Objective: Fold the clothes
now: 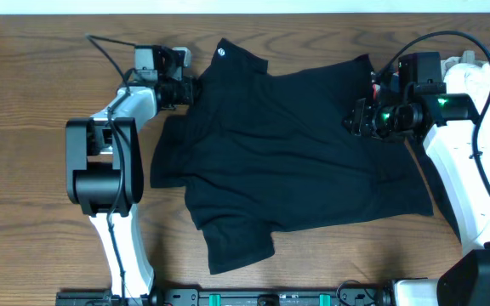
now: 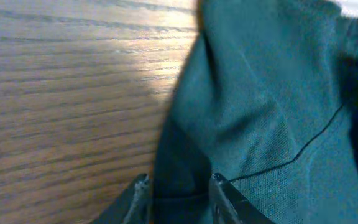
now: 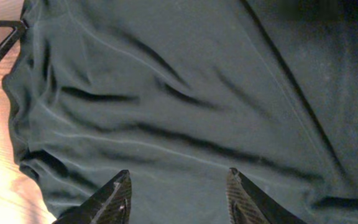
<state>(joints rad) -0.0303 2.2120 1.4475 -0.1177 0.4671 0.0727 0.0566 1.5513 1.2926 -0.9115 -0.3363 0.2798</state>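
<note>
Overhead, wrinkled black T-shirt (image 1: 287, 144) sprawls on woodgrain table (image 1: 24, 102); left fingers (image 2: 229, 202) narrow astride fabric, right fingers (image 3: 114, 199) spread.

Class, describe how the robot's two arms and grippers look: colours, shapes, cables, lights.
The left arm and right arm have white links with black joint housings. A black cable loops above each; the right wrist shows a green light. The left gripper and right gripper have dark, tapered fingers, woven-looking on the right.

T-shirt (image 1: 287, 161) on table (image 1: 24, 212) between left claw (image 1: 192, 88) and right claw (image 1: 353, 123)
</note>
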